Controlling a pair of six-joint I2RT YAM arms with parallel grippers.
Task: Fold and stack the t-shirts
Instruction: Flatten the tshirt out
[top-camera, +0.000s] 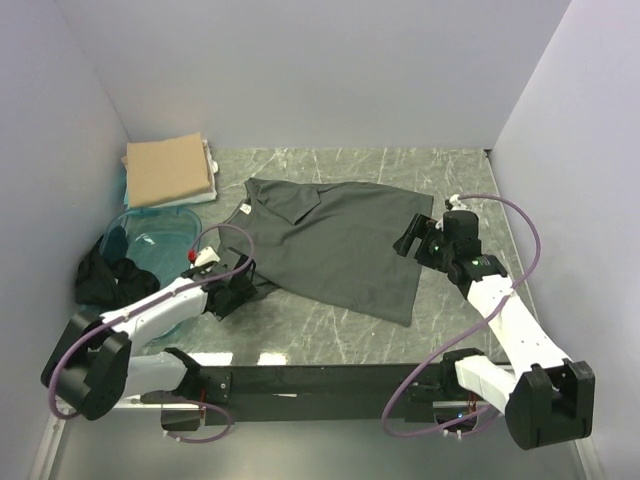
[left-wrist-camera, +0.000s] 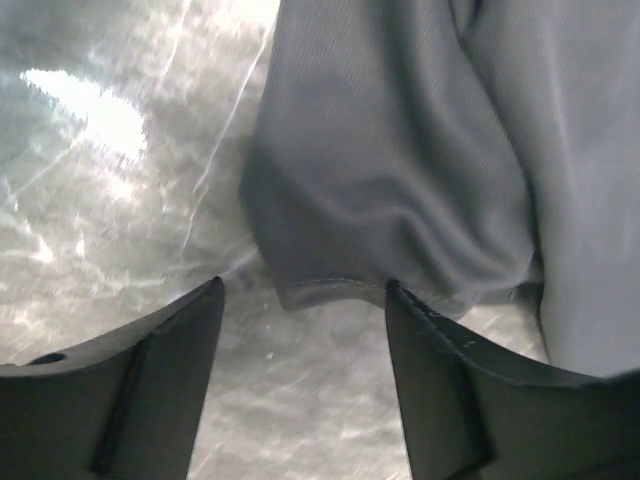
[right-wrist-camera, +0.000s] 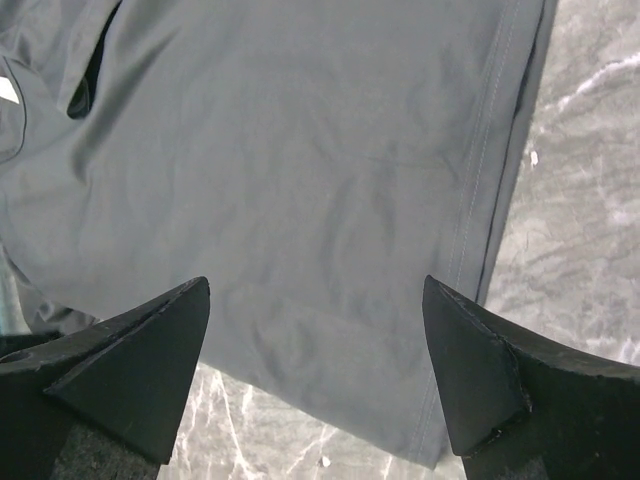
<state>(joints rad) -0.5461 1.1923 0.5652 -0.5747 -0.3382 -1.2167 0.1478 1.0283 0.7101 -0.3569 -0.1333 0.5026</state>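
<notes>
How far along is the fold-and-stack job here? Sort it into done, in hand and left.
Done: the tan t-shirt lies folded at the far-left corner. In hand: the charcoal t-shirt lies spread on the table; the left tool and right tool sit open at its edges, gripping nothing. Left: folding and stacking it, then the black t-shirts heaped in the teal tub, over its left rim.

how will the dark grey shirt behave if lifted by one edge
Probably floppy: the charcoal t-shirt bunches in soft folds near the hem. Likely light, lying thin and flat. Pushed, it would probably crumple or slide on the glossy table.
</notes>
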